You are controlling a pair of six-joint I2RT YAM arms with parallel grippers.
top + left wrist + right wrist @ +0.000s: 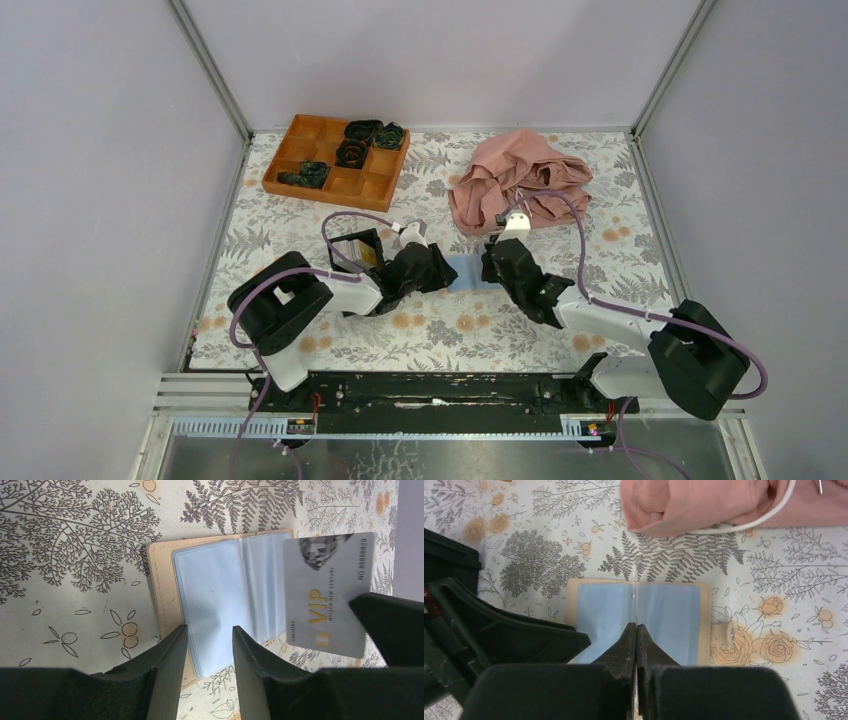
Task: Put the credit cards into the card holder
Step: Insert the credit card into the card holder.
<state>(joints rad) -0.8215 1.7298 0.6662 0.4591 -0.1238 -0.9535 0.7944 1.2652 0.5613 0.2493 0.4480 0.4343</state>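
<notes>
The card holder [466, 272] lies open on the floral cloth between my two grippers, tan outside with pale blue clear sleeves. In the left wrist view my left gripper [210, 628] is open, its fingers either side of the near edge of the holder [155, 580]. My right gripper [637, 626] is shut on a light grey credit card [327, 595] with gold "VIP" lettering. It holds the card on edge over the middle fold of the holder [669, 615], and the card shows there only as a thin line [636, 597]. Other cards show in the black box beside the left arm.
An orange-brown compartment tray [335, 155] with dark coiled items stands at the back left. A crumpled pink cloth [520, 180] lies at the back right, close behind the right gripper. A black open box [358, 250] stands beside the left arm. The holder's snap tab [724, 632] sticks out on its right.
</notes>
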